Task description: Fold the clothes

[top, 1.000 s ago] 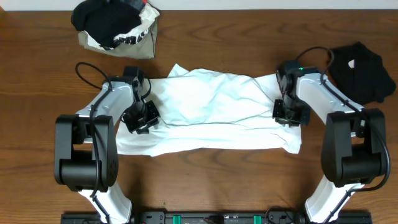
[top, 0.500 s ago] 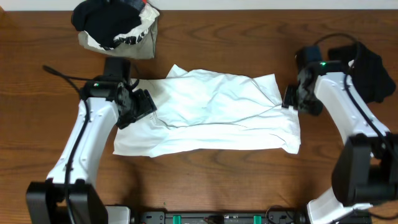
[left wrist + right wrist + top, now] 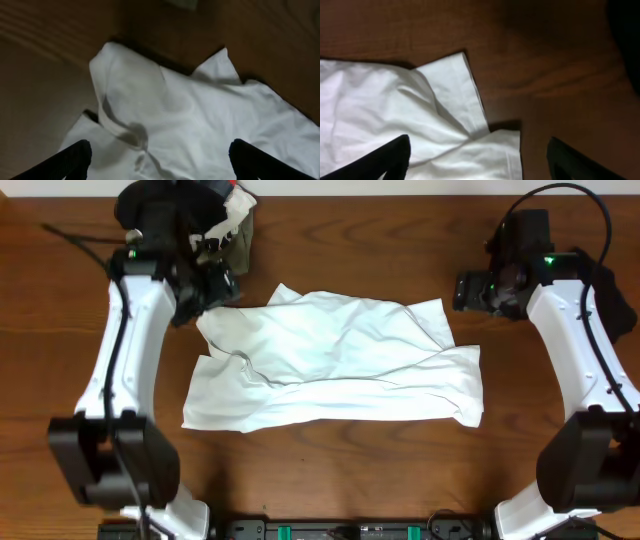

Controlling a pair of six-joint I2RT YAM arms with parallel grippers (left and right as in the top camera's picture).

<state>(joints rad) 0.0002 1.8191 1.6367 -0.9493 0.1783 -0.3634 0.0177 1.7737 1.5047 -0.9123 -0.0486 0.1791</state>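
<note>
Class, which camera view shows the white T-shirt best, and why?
The overhead view: the whole white T-shirt lies in frame and its full outline shows. The left wrist view shows only one crumpled end, and the right wrist view only the opposite corner.

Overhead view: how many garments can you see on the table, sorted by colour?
Plain white shirt: 1
Black garments, one in the back-left pile, one behind the right arm: 2
White cloth with black print: 1
Olive-grey cloth: 1
Total: 5, though the left arm hides part of the pile.
</note>
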